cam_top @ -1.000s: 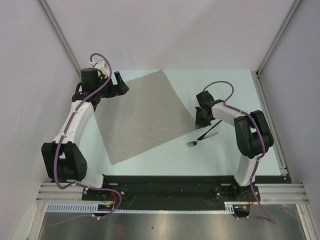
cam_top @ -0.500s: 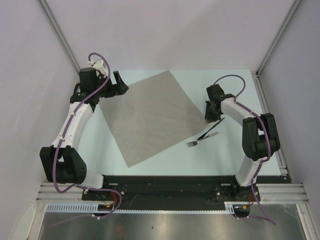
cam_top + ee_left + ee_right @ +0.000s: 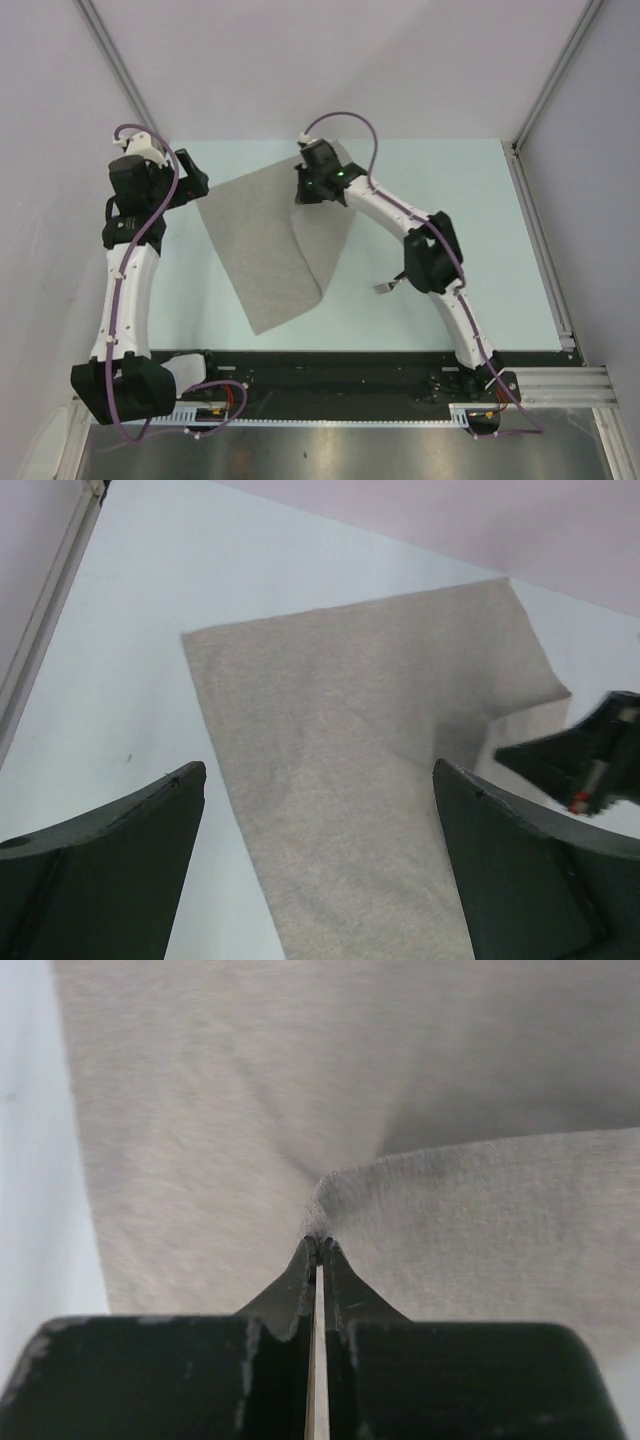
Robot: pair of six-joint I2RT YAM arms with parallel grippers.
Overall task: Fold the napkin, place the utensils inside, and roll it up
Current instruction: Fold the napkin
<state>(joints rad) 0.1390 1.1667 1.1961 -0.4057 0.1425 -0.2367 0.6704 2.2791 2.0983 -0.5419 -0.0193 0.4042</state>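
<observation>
Your right claw [image 3: 312, 192] swung over from beside the fork [image 3: 384, 288], hauling a corner of the napkin [image 3: 262, 250] leftward.
It's clamped tight on that corner, so the napkin lies half doubled over on the table [image 3: 480, 200]; your left claw [image 3: 196, 180] hovers wide open near its far-left corner.

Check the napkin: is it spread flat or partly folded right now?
Partly folded. The right gripper is shut on a corner of the napkin, holding it over the cloth, and that side curves back over itself.
</observation>
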